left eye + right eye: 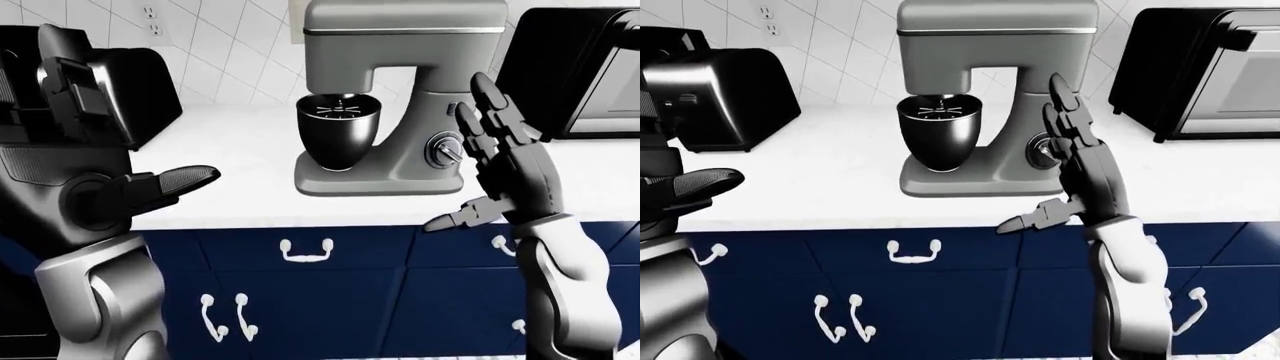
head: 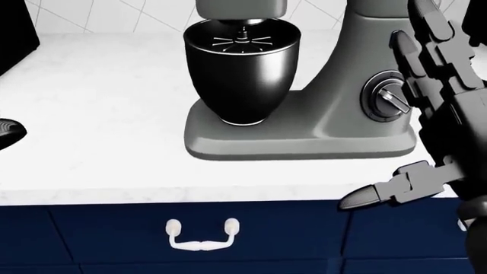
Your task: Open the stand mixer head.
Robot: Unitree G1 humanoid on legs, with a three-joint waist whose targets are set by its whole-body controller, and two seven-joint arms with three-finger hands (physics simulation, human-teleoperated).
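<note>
A grey stand mixer (image 1: 400,97) stands on a white counter (image 1: 240,161) against a white tiled wall (image 1: 230,52), near the middle of the left-eye view. Its head (image 1: 405,34) is down, level over a shiny black bowl (image 1: 338,135) that sits on the mixer's flat base (image 2: 297,140). A whisk-like attachment (image 2: 244,39) shows inside the bowl's rim. A round knob (image 2: 386,97) sits on the mixer's column, on the side nearest the right of the head view. The right hand (image 1: 505,169) is raised just beside that column, at the right of the views, with its dark fingers (image 2: 438,48) spread and pointing upward and its thumb (image 2: 388,191) sticking out to the left over the counter's edge. It grips nothing; whether a fingertip touches the mixer cannot be told. The left hand (image 1: 150,191) is at the left of the left-eye view, well apart from the mixer, open, with one finger stretched toward the right and holding nothing. A black toaster (image 1: 725,94) stands on the counter at the left, and a black oven (image 1: 1200,71) at the right. Below the counter run dark blue drawers (image 1: 910,251) with pale handles (image 2: 201,234).
</note>
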